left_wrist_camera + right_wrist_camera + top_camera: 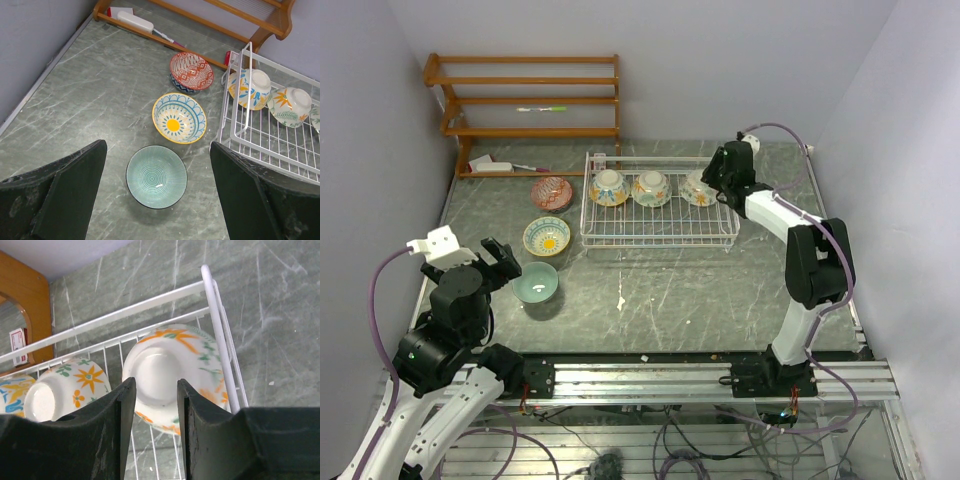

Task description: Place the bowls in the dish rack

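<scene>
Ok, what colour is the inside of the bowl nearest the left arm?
Teal, with fine concentric rings; the bowl shows best in the left wrist view.

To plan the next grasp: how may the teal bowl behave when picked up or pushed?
The teal bowl looks like glazed ceramic: probably stiff, heavy for its size and breakable if dropped. Its glossy surface may slip in a grip. Standing upright on the smooth table, it would likely slide, not roll, when pushed.
</scene>
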You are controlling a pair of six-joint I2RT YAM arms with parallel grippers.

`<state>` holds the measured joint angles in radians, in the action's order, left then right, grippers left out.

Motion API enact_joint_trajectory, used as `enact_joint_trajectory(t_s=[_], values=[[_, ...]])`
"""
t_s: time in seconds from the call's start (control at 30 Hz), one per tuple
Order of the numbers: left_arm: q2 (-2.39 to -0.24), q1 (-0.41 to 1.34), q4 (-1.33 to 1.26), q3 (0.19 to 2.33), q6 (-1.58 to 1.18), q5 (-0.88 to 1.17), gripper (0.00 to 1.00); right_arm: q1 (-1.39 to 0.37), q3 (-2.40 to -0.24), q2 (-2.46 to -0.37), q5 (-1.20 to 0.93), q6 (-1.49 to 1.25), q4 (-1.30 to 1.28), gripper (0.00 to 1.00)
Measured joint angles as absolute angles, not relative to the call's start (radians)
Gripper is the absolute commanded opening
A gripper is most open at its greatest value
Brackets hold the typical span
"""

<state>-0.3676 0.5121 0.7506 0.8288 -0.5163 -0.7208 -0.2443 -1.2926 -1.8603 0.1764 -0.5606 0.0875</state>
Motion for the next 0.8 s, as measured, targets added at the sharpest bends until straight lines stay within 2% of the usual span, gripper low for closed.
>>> enact_joint_trajectory(t_s=[0.53,0.8], values=[[-0.367,0.512,0.751,0.829,-0.516,-0.721,0.95,-0.249,-1.287,-1.855,0.168,-0.545,0.053,0.4],[-0.367,0.512,0.751,0.829,-0.516,-0.721,0.96,-0.328,-1.29,-1.826,0.187,-0.476,0.009,0.67]])
